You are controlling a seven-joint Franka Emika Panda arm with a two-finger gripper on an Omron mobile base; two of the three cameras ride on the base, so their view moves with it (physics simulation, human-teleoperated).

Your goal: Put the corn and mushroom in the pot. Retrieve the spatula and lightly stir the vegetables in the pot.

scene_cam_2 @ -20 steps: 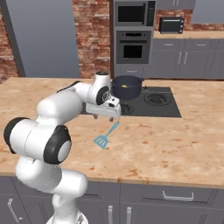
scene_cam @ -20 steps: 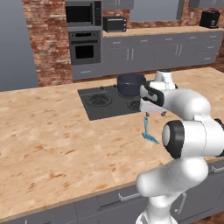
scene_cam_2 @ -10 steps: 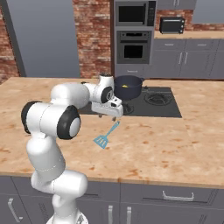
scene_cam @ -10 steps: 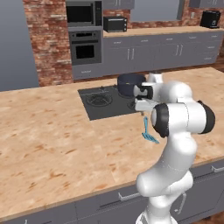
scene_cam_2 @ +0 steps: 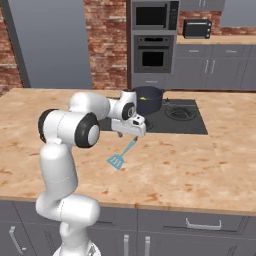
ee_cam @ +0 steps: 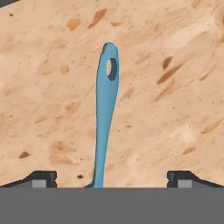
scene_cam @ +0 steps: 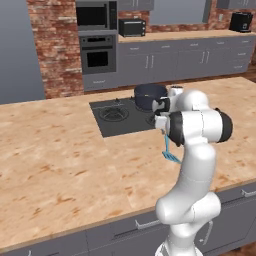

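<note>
Two fingertips of the hand (ee_cam: 112, 179) were spread wide above the bench (ee_cam: 175, 87), nothing gripped; the spatula (ee_cam: 104, 131) was seen lying flat between them, with the pot (scene_cam_2: 148, 99) just beyond.

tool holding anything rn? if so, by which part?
Nothing is held. The tool is open, its fingertips wide apart on either side of the teal spatula, which lies flat on the counter with its handle between them, ungripped.
</note>
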